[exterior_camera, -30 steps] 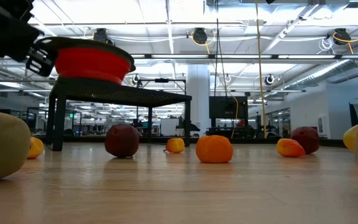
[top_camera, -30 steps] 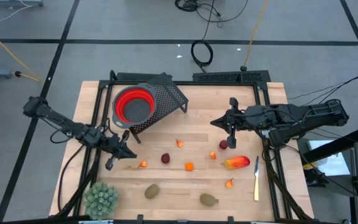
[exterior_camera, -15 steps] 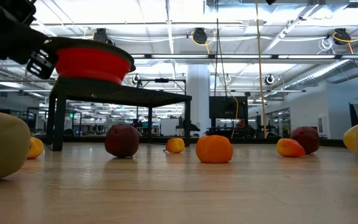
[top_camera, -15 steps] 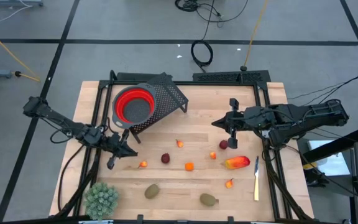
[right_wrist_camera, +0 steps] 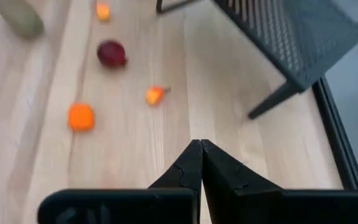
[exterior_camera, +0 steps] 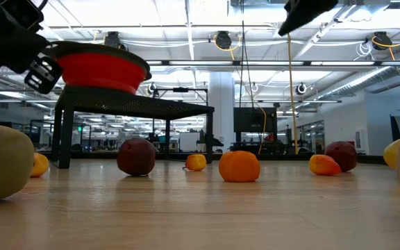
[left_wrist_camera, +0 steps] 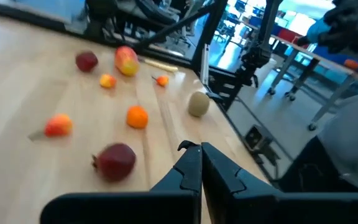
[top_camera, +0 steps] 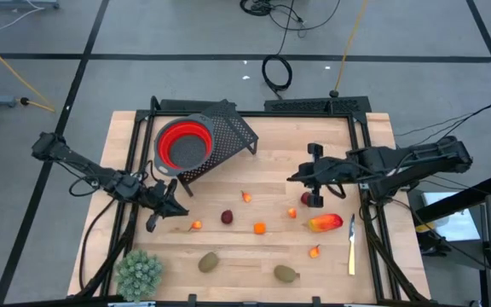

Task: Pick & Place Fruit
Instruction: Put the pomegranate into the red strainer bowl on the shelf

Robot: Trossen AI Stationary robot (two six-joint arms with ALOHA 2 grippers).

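My right gripper (top_camera: 314, 175), fingers closed and empty, hovers nearest the dark red ball (top_camera: 306, 199), just beside it; left fingers closed too.

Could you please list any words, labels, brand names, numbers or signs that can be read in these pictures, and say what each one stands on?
None: no text can be read in any view.
The red bowl, the black mesh stand, the fruit such as the orange piece and the wooden table carry no lettering.
The left gripper and right gripper show no markings.
The room behind the table in the low view shows no legible signs.
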